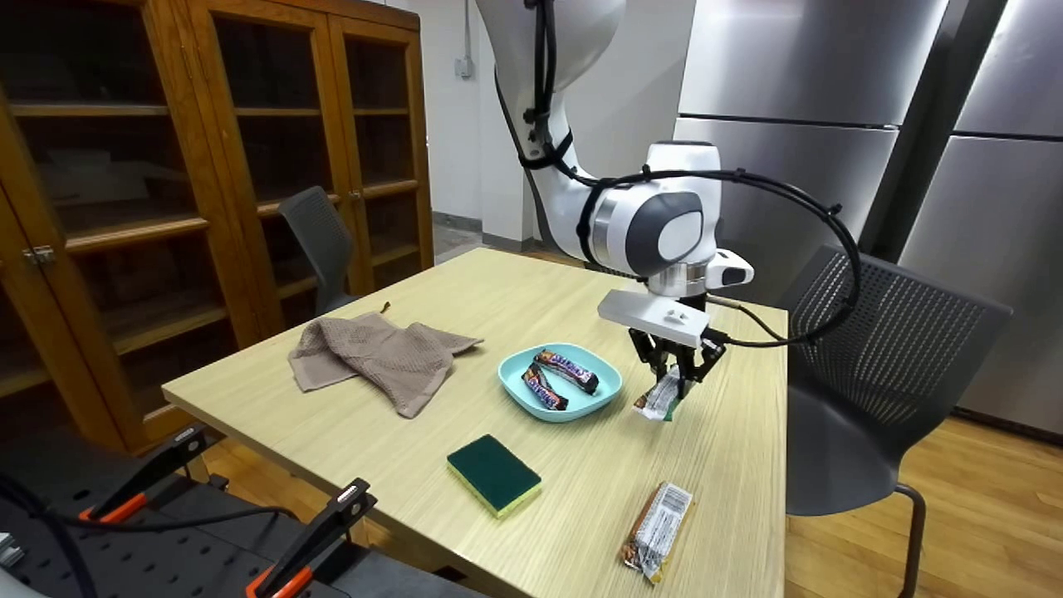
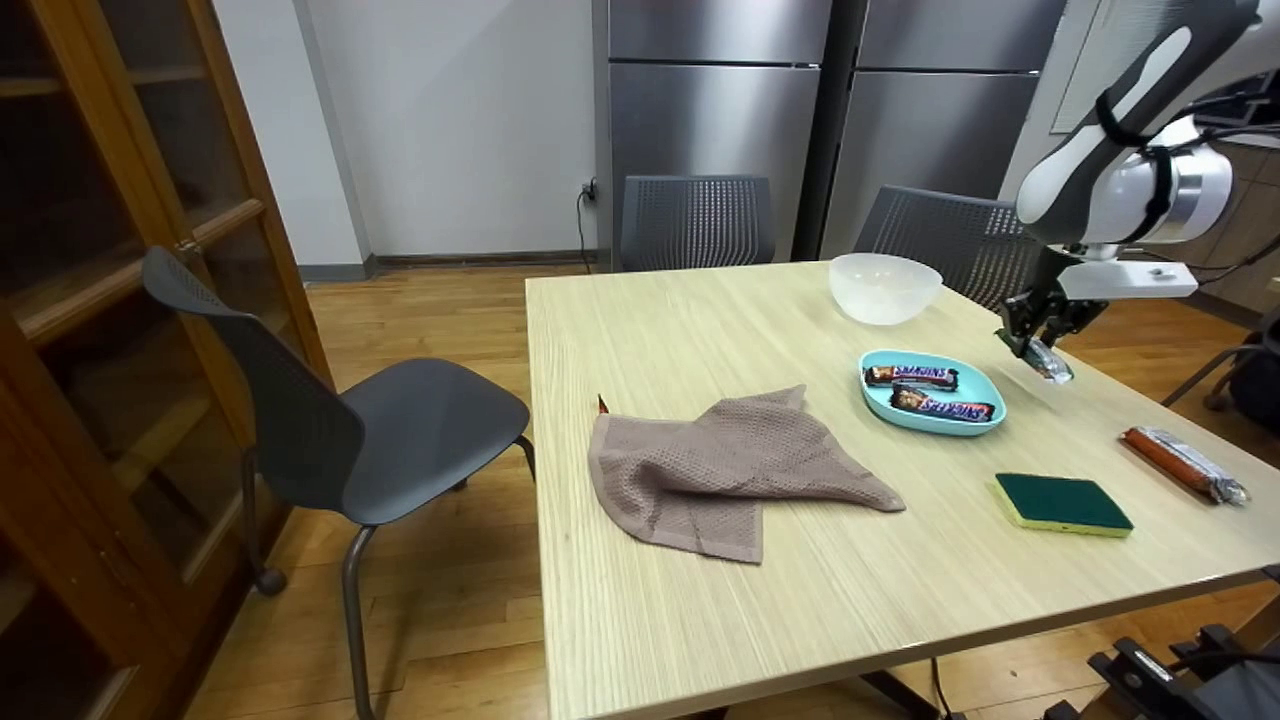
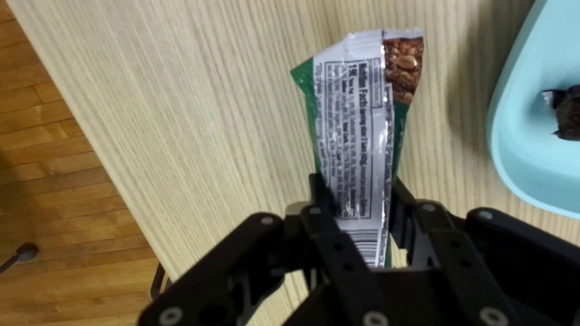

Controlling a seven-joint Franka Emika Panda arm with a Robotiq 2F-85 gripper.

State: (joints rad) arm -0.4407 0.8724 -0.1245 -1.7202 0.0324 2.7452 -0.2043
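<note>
I've got my black two-fingered gripper [image 3: 358, 194] closed partway on a flat, green-and-white, glossy-wrapped snack bar [image 3: 355, 131], pinched between the fingertips [image 3: 321, 195], one end jutting past them!

Bar wrapper [image 3: 355, 127] white, green-edged, black-printed; dish [image 3: 525, 156] plain turquoise; sponge [image 1: 494, 472] green over yellow.

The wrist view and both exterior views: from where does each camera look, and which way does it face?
Wrist view: behind the fingers, facing down; they show at bottom, gripping a snack bar.
An exterior view: higher than the table, facing the cabinet and fridges; the arm enters from the top.
An exterior view: higher than the table, facing the fridges; part of the arm shows, upper right.
Both exterior views share the towel and sponge; all three show the blue dish.
</note>
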